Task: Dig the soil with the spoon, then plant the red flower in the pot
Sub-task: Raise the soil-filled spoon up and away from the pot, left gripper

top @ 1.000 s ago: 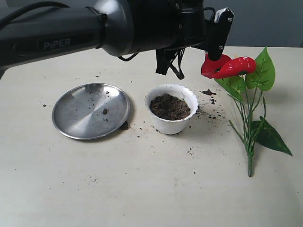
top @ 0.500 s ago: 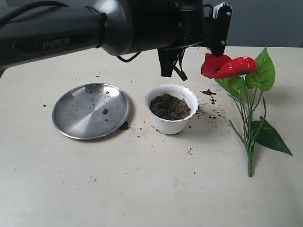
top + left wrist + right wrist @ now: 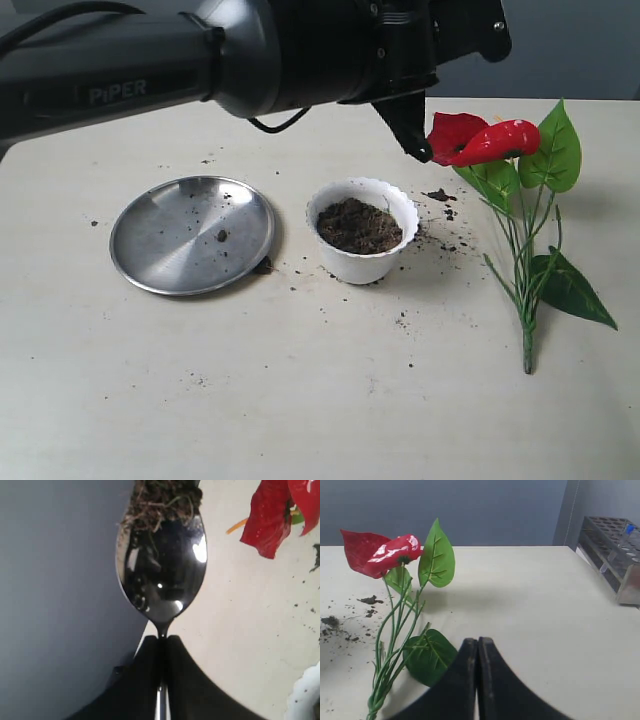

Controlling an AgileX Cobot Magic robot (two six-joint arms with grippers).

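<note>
My left gripper (image 3: 161, 639) is shut on the thin handle of the silver spoon (image 3: 162, 570). A clump of dark soil (image 3: 161, 500) with roots clings to the tip of the spoon's bowl. In the exterior view this gripper (image 3: 412, 128) hangs above the table behind the white scalloped pot (image 3: 362, 232), close to the red flower (image 3: 478, 140). The pot holds dark soil (image 3: 358, 224). The flower lies on the table with green leaves and stems. My right gripper (image 3: 478, 641) is shut on nothing, well above the table beside the flower's (image 3: 380, 552) lower leaf.
A round steel plate (image 3: 190, 235) with a few crumbs lies left of the pot. Loose crumbs of earth (image 3: 440, 196) are scattered between the pot and the flower. A clear tube rack (image 3: 615, 550) stands at the table's far right edge.
The left gripper has turned at the wrist and lifted slightly beside the red bloom, the spoon still in it. Pot, plate and flower have not moved.
</note>
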